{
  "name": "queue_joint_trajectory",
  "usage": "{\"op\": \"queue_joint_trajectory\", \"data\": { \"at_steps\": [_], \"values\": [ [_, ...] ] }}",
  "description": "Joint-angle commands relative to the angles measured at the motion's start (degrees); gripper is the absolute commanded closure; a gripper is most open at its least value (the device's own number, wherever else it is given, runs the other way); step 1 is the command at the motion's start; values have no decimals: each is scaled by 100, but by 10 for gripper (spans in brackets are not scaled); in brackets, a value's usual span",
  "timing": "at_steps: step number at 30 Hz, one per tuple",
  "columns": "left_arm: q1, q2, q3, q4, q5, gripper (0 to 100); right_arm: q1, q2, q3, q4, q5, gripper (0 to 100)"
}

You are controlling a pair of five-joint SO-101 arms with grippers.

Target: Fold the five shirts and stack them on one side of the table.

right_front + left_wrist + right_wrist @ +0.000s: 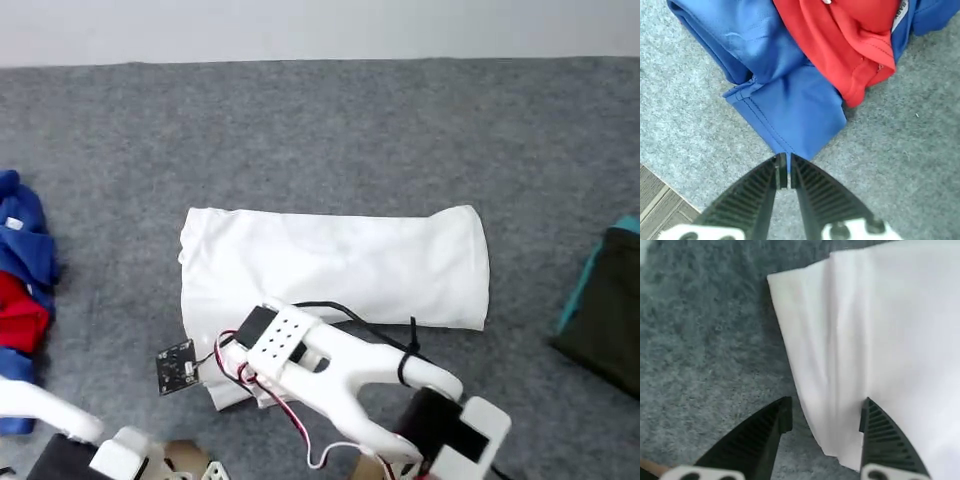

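white shirt (335, 265) lies folded flat mid counter (330, 130). right gripper (826, 412) sits over its near-left corner, fingers apart w/ the shirt's edge between them. left gripper (784, 167) has fingers together, tips well above the hem of the blue shirt (790, 105), not touching it. red shirt (840, 40) lies on the blue one at the counter's left edge. dark shirt (605, 310) w/ teal trim at the right edge.

high camera overlooks the table (320, 130); wrist cameras peer down close at its white shirt (910, 330) and blue shirt (790, 110).
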Motion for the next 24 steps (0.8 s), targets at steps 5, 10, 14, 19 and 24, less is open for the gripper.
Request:
{"op": "queue_joint_trajectory", "data": {
  "at_steps": [5, 10, 14, 19, 24],
  "values": [
    [-35, -246, 75, -237, -70, 977, -40, 224, -290, -31, 79, 772],
    [-35, -255, 330, -396, -70, 977, -40, 233, -290, -57, 88, 772],
    [-35, -255, 523, -536, -70, 977, -40, 233, -281, -163, 88, 794],
    [-35, -255, 523, -536, -70, 977, -31, 233, -290, -391, 88, 973],
    [-35, -255, 523, -527, -70, 977, -13, 233, -299, -418, 79, 988]
  ]
}}
